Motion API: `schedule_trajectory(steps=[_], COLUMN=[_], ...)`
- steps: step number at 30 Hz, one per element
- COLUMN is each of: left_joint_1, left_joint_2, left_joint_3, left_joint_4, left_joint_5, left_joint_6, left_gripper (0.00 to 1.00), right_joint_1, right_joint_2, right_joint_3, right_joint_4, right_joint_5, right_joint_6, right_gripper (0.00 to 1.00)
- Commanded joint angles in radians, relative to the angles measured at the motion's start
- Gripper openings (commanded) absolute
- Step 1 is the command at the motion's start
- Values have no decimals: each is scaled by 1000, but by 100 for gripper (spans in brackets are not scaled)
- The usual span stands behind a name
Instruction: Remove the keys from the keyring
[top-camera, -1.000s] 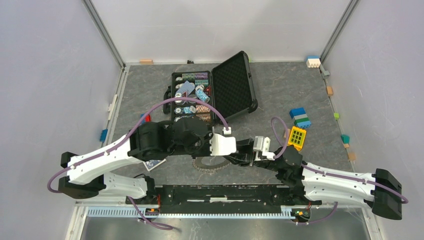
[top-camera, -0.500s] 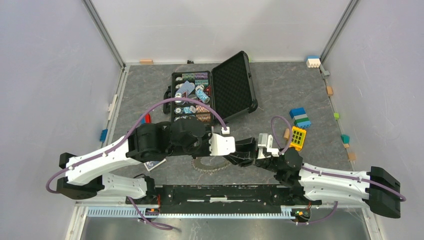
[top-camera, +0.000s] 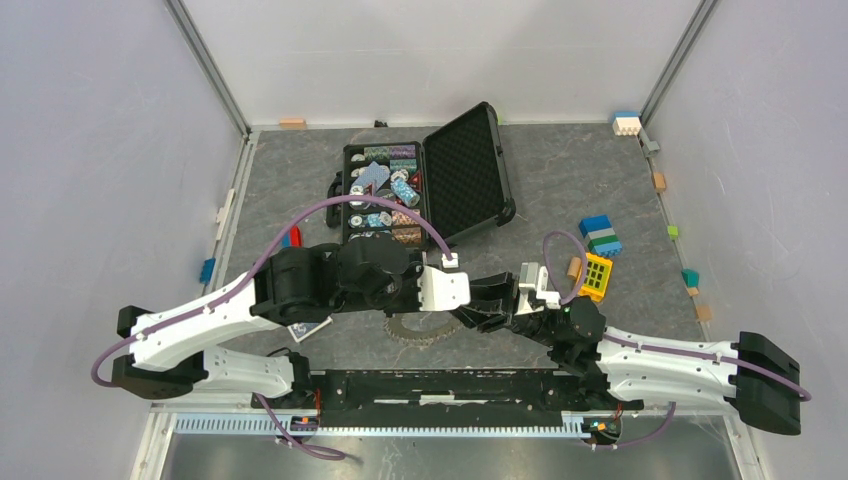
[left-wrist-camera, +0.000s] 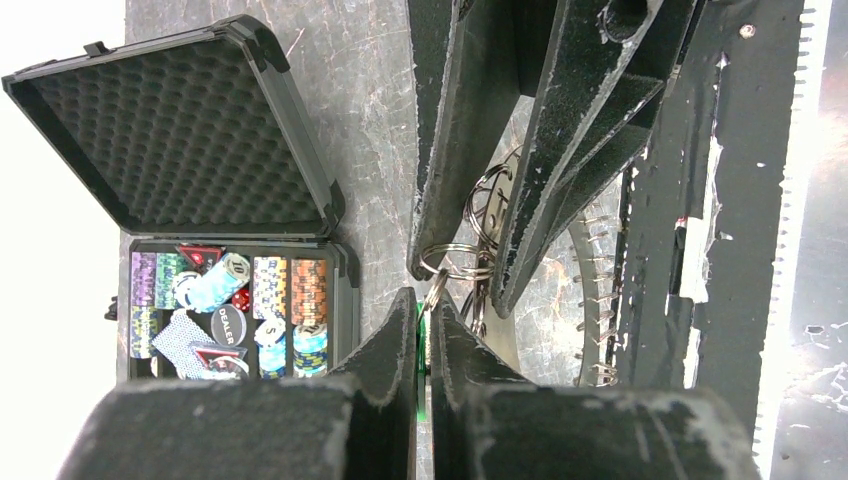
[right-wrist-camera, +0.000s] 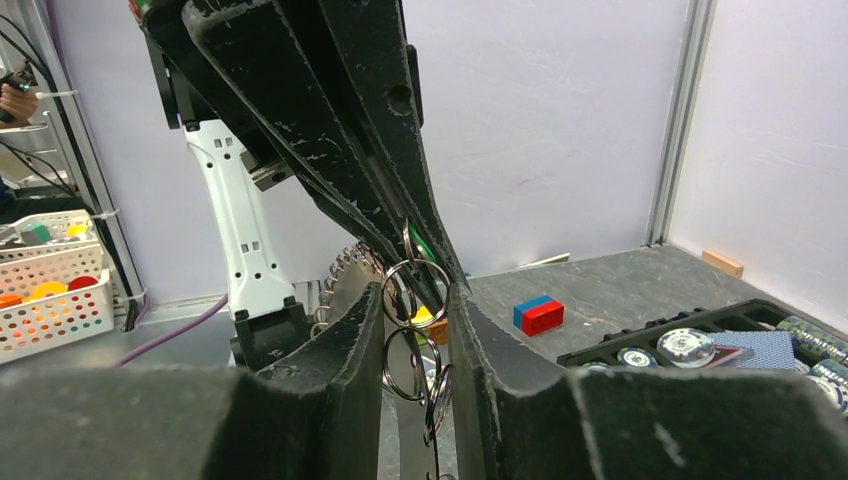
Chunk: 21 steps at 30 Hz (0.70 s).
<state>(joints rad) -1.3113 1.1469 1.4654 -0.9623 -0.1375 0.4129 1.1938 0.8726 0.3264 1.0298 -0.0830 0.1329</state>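
Silver keyring (top-camera: 400, 328) held up between two crossed grippers, close to the black front rail (top-camera: 460, 385).
Left gripper (left-wrist-camera: 424, 312) pinched nearly closed on the green tag (right-wrist-camera: 421, 246); right gripper (right-wrist-camera: 415, 300) narrowed on small split rings (right-wrist-camera: 410, 327), touching both pads. Left arm and wrist hiding much of the keyring from above; open black poker-chip case (top-camera: 470, 170) behind, playing card (top-camera: 308, 330) beside, coloured blocks (top-camera: 598, 240) off right.

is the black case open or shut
Open: the black case has its foam-lined lid swung back, and the poker chips inside show.
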Motion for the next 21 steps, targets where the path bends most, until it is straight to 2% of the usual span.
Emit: schedule_trajectory(steps=[1, 8, 21], left_joint_1=[-3, -5, -6], left_joint_2=[-47, -62, -114], left_joint_3=[0, -2, -46], left_joint_4=[-9, -9, -8], left_joint_5=[-15, 11, 89], left_joint_6=[28, 37, 96], left_gripper=[2, 2, 2], right_joint_1=[-2, -2, -2], right_joint_2=[-3, -4, 14], right_joint_3=[17, 15, 16], right_joint_4=[38, 36, 74], right_joint_5=[77, 145, 146], right_joint_6=[4, 20, 72], right_gripper=[13, 13, 12])
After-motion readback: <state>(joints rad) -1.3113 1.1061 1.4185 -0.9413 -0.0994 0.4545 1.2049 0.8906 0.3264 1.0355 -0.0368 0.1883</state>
